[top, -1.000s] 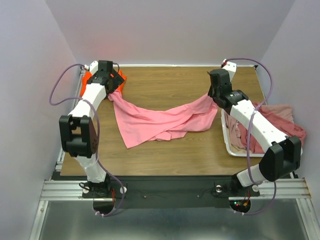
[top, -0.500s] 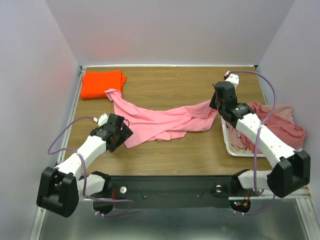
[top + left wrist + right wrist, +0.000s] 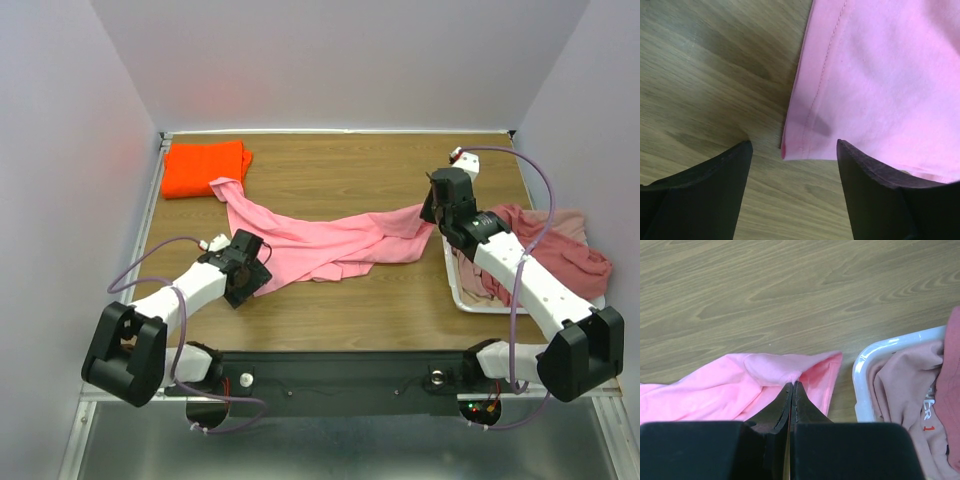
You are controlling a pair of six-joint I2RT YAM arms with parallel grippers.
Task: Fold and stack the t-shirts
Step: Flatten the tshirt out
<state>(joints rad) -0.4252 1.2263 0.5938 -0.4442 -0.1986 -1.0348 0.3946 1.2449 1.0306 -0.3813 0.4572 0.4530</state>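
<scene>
A light pink t-shirt [image 3: 320, 240] lies spread and rumpled across the middle of the table. My left gripper [image 3: 252, 278] is open just above its near left corner [image 3: 790, 150], one finger over bare wood and the other over the cloth. My right gripper [image 3: 432, 207] is shut on the shirt's right corner [image 3: 795, 377], beside the tray. A folded bright orange t-shirt [image 3: 205, 167] lies at the back left, with the pink shirt's far left end touching it. Dusty rose and pale pink shirts [image 3: 560, 250] are heaped in the tray on the right.
The white plastic tray [image 3: 452, 270] stands at the right edge of the table; its rim [image 3: 880, 350] is just right of my right gripper. Bare wood [image 3: 350, 165] shows behind the pink shirt and in front of it.
My left gripper moved away from the shirt's far left end near the orange shirt, swung to the near left, and moved in to the shirt's near left corner. The right gripper held nearly still.
</scene>
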